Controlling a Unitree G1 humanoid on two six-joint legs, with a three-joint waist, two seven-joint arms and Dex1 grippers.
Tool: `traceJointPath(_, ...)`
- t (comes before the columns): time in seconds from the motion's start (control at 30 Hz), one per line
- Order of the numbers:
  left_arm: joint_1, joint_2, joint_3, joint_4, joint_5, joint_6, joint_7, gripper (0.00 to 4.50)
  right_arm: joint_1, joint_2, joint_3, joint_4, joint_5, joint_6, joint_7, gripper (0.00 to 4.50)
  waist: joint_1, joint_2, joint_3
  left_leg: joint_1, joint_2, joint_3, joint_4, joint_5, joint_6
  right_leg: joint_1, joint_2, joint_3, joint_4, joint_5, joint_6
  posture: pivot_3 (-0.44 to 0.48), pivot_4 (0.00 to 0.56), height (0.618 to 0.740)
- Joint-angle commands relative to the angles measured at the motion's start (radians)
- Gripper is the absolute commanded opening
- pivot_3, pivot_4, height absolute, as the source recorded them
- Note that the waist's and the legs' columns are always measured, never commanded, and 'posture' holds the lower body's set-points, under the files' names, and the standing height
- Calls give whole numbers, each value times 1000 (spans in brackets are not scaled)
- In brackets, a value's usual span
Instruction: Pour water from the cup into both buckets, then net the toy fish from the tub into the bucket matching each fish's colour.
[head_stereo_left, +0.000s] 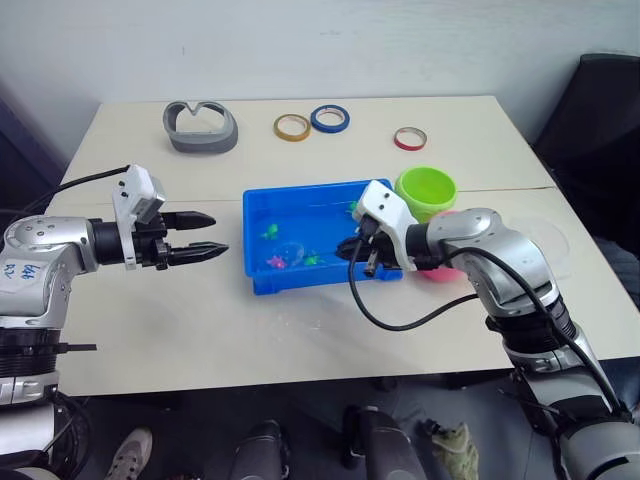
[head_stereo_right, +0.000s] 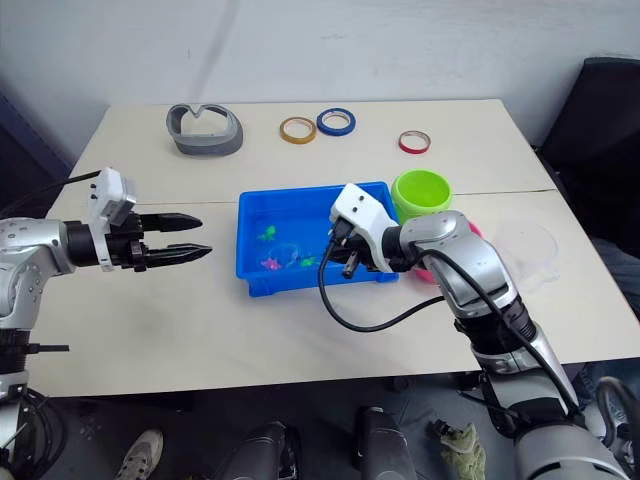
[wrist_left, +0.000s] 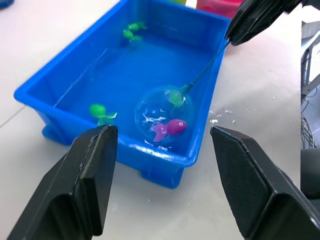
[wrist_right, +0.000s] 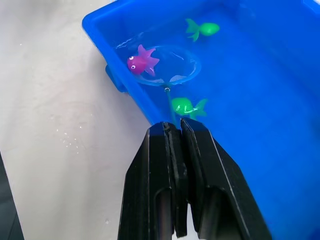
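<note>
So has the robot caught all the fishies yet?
Not yet. The cup sits on the table by the buckets, so pouring looks finished, though I can't see water in them. Right now the right gripper holds the net in the tub, with a pink fish inside its hoop. Four green fish, like this one, are in the tub too. The left gripper is open beside the tub.

Both arms are clad in rounded silver-grey shells with black joints between them. Each wrist carries a boxy white camera housing, and past it sit two black, tapering fingers: the left gripper (head_stereo_left: 205, 238) and the right gripper (wrist_right: 177, 145). A black cable loops loose under the right forearm; another trails off the left. A white label with blue handwriting sticks on the left forearm.
</note>
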Motion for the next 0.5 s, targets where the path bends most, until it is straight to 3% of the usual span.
traceJointPath(0.03,-24,0,3,-5,-18,-13,-28,3284,0,-27,-70,-32,23,-27,-27,0,0,0,0,0,0,0,0,0,0,0,0,0,0,0,0,0,150,713)
traceJointPath(0.5,-66,-43,-37,46,4,-63,-44,3284,67,-87,-187,-80,74,-66,-76,0,0,0,0,0,0,0,0,0,0,0,0,0,0,0,0,0,150,713)
